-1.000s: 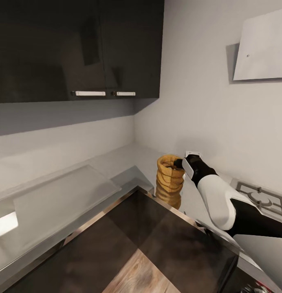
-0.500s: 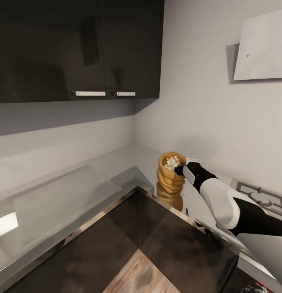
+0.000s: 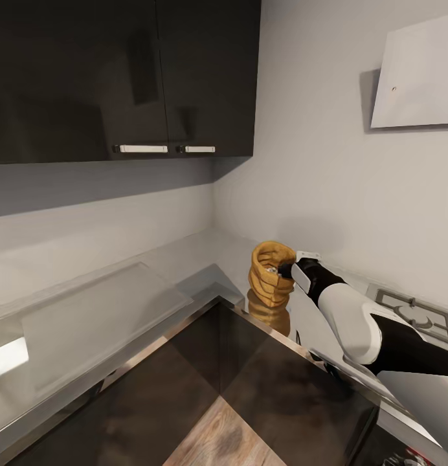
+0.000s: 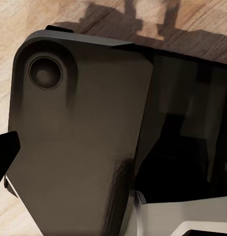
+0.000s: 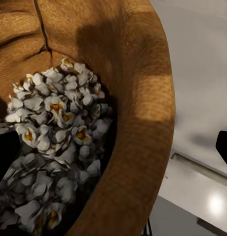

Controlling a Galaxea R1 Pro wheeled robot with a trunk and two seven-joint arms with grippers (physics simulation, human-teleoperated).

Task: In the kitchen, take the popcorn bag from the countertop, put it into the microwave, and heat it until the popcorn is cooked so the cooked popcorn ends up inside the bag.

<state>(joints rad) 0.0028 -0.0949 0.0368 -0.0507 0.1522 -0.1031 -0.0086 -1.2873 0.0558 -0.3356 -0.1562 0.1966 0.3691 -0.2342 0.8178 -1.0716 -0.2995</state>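
Right jaws (image 3: pixel 290 267) open around the rim of the popcorn bag (image 3: pixel 270 275), which stands on the shiny grey tabletop (image 3: pixel 185 259) near the corner. Popcorn (image 5: pixel 54 147) heaped inside. Can't tell about the left jaws.
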